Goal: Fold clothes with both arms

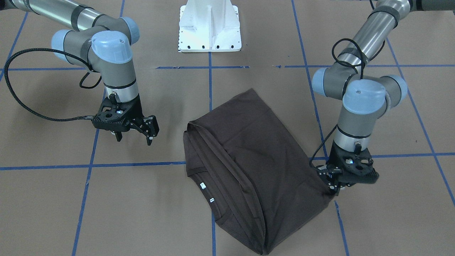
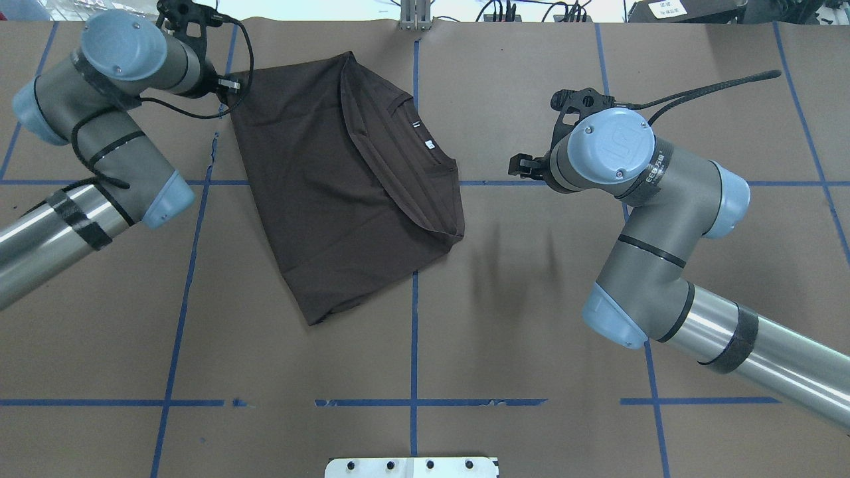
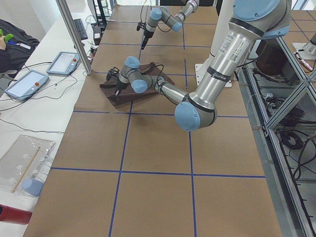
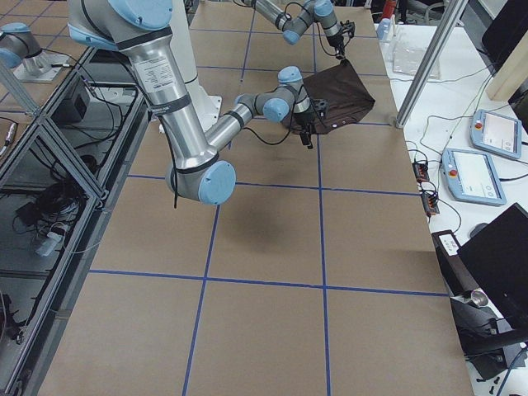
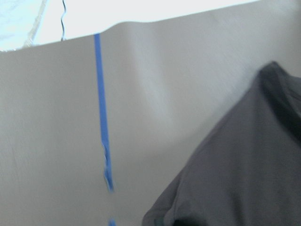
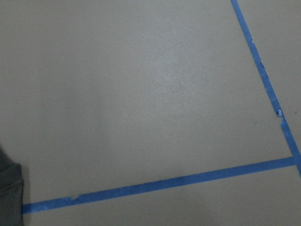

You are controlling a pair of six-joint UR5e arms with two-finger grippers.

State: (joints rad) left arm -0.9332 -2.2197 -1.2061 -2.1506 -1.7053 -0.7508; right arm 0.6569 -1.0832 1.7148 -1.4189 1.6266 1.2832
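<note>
**Op:** Status, left to right?

**Robot:** My left gripper [image 1: 333, 188] is above the table [image 1: 53, 213], tips at one corner of the T-shirt [image 1: 249, 153]. In the overhead view that is the shirt's far-left corner. The fingers look close together and touch the cloth edge. I can't tell whether any cloth is actually between them. The left wrist view is blurred and shows only shirt edge, brown paper and a blue tape line [image 5: 102, 132], no fingertips.

**Op:** And the shirt?

**Robot:** Dark brown, lying folded and mostly flat on the brown paper. In the overhead view it sits left of the centre line and toward the far edge. One side is folded over the body, leaving long diagonal creases. The collar [image 1: 196, 175] faces up with two small white tags [image 1: 203, 185] showing just inside it. The shirt lies across the tape grid [image 1: 89, 165] and covers part of one crossing.

**Op:** Right side?

**Robot:** My right gripper [image 1: 135, 138] points down over bare paper, well apart from the shirt and on its collar side. The fingers are spread wide with nothing between them. The right wrist view shows plain paper and a tape corner, plus a sliver of dark cloth at the lower-left edge. The white pedestal [image 1: 209, 26] is at my base, between the two arms.
</note>
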